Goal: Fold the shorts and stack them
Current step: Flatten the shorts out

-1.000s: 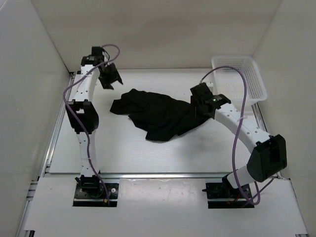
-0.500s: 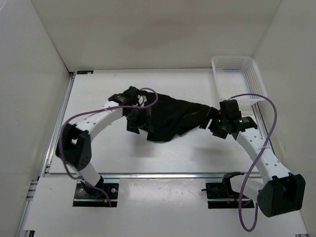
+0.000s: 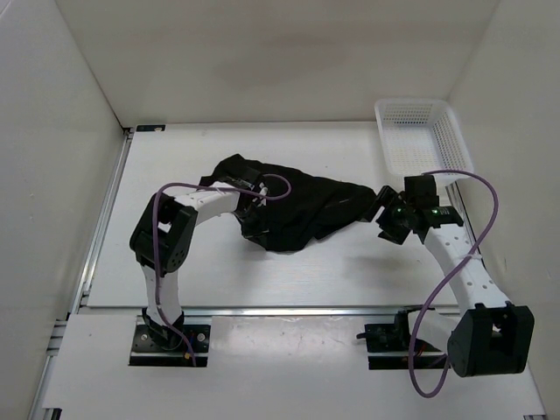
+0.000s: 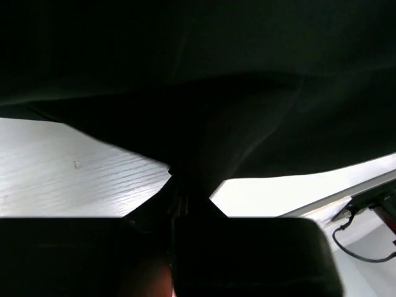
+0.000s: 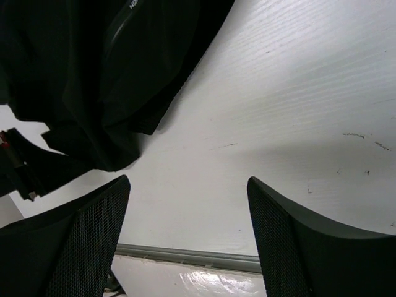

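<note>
The black shorts (image 3: 315, 206) lie crumpled in a heap mid-table. My left gripper (image 3: 255, 220) sits at the heap's left front and is shut on a pinch of the fabric. In the left wrist view the shorts (image 4: 204, 74) fill the upper frame and drape down into the left gripper (image 4: 185, 198). My right gripper (image 3: 385, 220) hangs open just off the heap's right end, holding nothing. In the right wrist view the right gripper (image 5: 189, 210) is over bare table, with the shorts (image 5: 74, 74) at upper left.
A white mesh basket (image 3: 424, 140) stands at the back right corner, behind the right arm. White walls enclose the table on three sides. A metal rail (image 3: 289, 311) runs along the front edge by the arm bases.
The left arm swung from the back left onto the shorts, folded in, and its gripper closed on the fabric. The right gripper left the shorts' right end and stayed open.
</note>
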`<state>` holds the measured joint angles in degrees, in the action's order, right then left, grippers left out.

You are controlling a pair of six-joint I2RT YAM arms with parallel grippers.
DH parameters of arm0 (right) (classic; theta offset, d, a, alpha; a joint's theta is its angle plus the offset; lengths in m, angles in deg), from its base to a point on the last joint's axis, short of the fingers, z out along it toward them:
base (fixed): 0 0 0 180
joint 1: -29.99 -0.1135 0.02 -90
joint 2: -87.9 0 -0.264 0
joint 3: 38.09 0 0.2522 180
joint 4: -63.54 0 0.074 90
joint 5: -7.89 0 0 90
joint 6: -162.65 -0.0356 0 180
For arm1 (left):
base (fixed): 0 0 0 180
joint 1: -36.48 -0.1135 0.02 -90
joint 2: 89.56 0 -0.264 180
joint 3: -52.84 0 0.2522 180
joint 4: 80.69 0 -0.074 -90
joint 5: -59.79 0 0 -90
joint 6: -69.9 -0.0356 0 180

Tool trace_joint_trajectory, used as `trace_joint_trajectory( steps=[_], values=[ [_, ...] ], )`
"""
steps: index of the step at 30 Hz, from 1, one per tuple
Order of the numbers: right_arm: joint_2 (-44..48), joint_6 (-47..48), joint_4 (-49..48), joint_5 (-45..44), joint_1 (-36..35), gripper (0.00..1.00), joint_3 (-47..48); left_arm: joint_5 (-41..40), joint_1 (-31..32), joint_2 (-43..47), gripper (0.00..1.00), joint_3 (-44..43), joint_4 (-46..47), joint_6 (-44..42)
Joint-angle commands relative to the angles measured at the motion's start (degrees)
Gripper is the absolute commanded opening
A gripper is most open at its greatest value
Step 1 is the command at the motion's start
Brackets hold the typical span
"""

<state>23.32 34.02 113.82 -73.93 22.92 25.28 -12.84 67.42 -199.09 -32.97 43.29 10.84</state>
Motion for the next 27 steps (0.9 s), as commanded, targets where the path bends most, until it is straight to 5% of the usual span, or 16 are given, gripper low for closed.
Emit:
trace_joint_trajectory(
  steps=[1,9,22,27],
  values=[
    [2.09,0.31,-1.27,2.18,1.27,0.81,-0.91,2.41,-0.61,2.03,0.10,-0.20,2.01,0.09],
    [-0.19,-1.62,-7.06,6.57,2.41,0.78,-4.07,-3.30,-13.52,31.10,0.10,7.02,-6.66,1.41],
    [-16.45,-13.56,-25.53,16.16,0.66,0.78,-5.13,-3.30,-16.00,35.97,0.10,4.47,-11.88,0.88],
    [-20.94,-20.52,-34.40,15.91,-1.37,0.67,-7.86,-3.83,-17.05,35.97,0.10,3.32,-13.29,0.35]
  ],
)
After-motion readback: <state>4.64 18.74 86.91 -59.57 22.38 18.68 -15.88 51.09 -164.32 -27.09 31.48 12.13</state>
